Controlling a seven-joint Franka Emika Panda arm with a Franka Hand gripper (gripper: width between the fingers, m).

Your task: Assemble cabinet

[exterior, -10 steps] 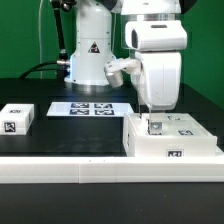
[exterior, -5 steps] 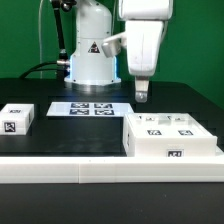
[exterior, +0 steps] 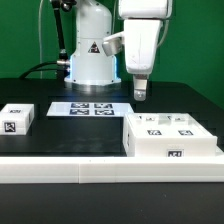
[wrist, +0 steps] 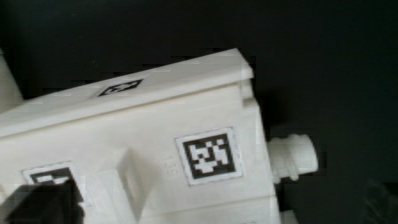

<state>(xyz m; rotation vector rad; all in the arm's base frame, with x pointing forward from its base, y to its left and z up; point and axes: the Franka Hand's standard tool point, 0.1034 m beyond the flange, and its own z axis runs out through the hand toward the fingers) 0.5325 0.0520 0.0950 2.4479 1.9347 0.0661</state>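
Cabinet (exterior: 172,136) round peg (wrist: 299,160) visible only in wrist view; claw (exterior: 141,96) above.

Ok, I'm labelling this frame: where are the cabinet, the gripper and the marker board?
cabinet (exterior: 150,146): exterior view, on its white front wall.
gripper (exterior: 141,96): exterior view, between the two fingertips.
marker board (exterior: 93,107): exterior view, at the middle of the flat sheet.

You face a green wall (exterior: 25,30).
A black table (exterior: 60,135) lies before it, a white strip (exterior: 60,172) along its near edge.
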